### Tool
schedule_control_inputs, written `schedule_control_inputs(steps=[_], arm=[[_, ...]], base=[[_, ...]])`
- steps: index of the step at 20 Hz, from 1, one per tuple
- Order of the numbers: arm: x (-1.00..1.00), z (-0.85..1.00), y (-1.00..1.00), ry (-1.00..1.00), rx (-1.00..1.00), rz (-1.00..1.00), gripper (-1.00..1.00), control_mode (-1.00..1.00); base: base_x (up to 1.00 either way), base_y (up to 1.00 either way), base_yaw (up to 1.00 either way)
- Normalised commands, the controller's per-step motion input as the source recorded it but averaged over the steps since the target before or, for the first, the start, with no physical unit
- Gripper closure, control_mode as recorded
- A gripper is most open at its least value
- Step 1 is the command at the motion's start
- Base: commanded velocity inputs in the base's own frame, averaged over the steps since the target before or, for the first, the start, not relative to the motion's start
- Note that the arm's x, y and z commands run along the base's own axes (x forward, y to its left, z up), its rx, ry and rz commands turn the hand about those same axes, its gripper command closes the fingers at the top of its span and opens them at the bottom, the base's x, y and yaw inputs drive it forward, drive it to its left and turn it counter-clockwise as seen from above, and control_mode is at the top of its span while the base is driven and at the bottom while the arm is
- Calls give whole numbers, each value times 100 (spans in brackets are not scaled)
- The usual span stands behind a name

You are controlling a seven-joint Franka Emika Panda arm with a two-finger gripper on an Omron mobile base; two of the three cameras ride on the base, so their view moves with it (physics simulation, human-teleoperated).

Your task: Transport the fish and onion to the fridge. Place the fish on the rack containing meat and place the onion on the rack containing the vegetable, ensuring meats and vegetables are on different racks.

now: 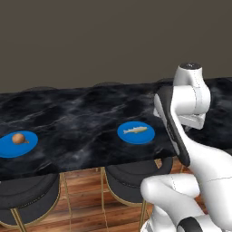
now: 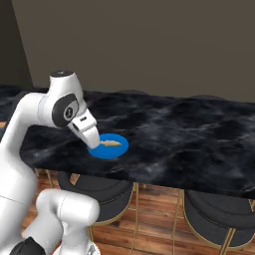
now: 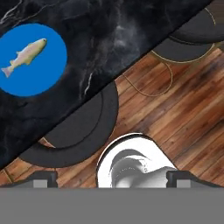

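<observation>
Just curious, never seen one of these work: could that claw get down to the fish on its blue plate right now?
Probably yes. The fish lies uncovered on its blue plate near the counter's front edge, nothing stands beside it, and the claw is open. It hangs over the counter's edge beside the plate, so it must shift over first.

I stand in a home kitchen, at a long black marble-veined counter (image 1: pixel 81 122) set as a breakfast bar. Round black-cushioned stools with brass legs (image 1: pixel 27 199) tuck beneath it, over a warm brown plank floor (image 3: pixel 175 105), with round blue plates (image 1: pixel 136 132) holding food.
</observation>
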Motion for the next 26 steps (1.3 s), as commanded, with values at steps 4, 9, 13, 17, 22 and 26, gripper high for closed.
schedule_control_inputs(steps=[4,9,13,17,22,26], arm=[[-13,-29,-45,0,23,-47,-100,-100],[19,-41,-21,0,13,-43,-100,-100],[66,-27,0,3,0,-25,-100,-100],[87,-27,0,9,0,-11,-100,-100],[89,-33,0,21,0,0,-100,-100],[75,-33,4,23,0,0,-100,-100]], base=[[0,0,0],[0,0,0],[0,0,0],[0,0,0],[0,0,0],[0,0,0]])
